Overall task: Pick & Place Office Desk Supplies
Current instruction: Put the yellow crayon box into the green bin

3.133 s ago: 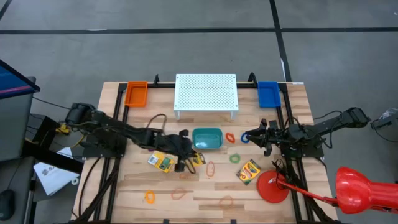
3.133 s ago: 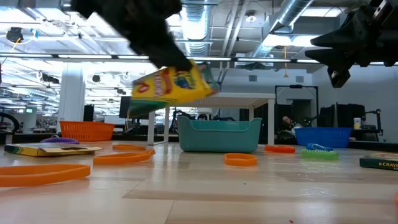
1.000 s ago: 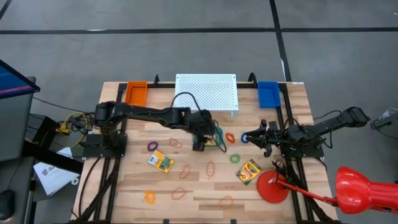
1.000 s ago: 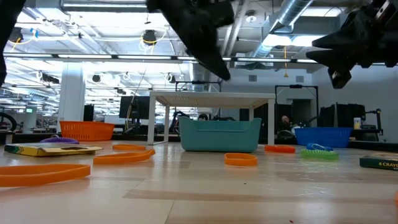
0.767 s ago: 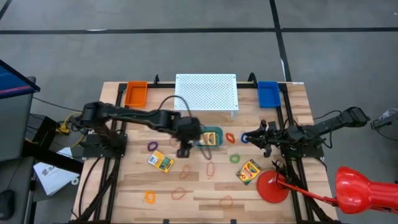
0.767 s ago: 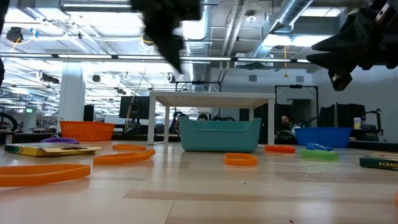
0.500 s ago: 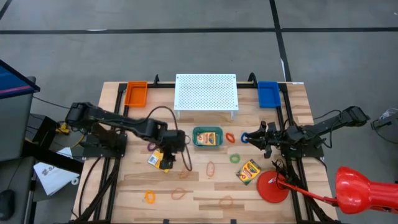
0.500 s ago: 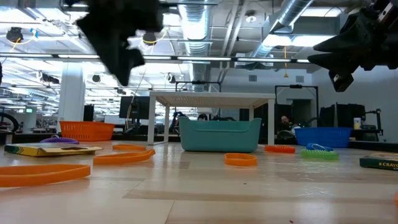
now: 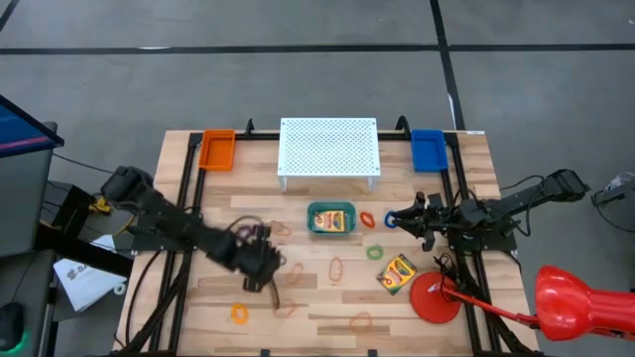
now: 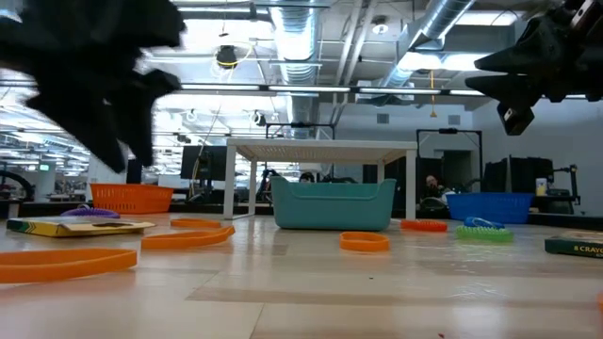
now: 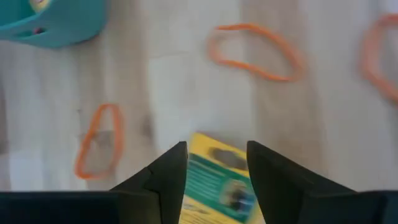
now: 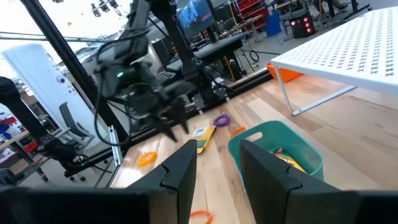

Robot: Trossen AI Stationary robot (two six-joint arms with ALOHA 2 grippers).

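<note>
Hovering low over the front-left of the table, the left gripper (image 11: pixel 214 163) has its fingers spread apart, and a crayon box (image 11: pixel 217 180) lies flat right between them, not gripped. Farther back, another crayon box (image 9: pixel 332 219) sits in the teal bin (image 9: pixel 330 231). Right gripper (image 9: pixel 407 216) waits, fingers parted, holding nothing.

One cam looks straight down, one sits at tabletop level, and both catch the teal bin (image 9: pixel 330 219).
</note>
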